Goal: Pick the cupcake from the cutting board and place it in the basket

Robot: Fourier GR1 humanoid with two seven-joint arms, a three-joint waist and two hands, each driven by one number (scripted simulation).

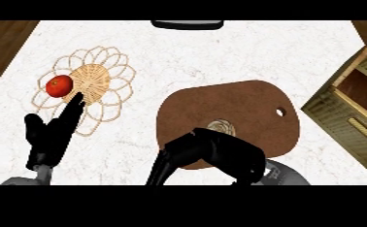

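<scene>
On cutting board (243, 105), toward its 6 o'clock edge: cupcake (221, 126), seen top-down, round, no clear long axis, apparently upright. Right hand (215, 155) arched over it, fingers curled down, not visibly closed on it. Step judged: grasp approach. Next: close, lift, carry toward 10 o'clock to basket (91, 83), which holds red fruit (59, 85). Left hand (54, 134) open, fingertip at basket rim.

Bright even light, faint shadows, soft blur

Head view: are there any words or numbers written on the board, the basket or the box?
None: no words, numbers or signs show anywhere. The brown cutting board, the wicker basket, the red fruit and the wooden crate all look blank.
</scene>
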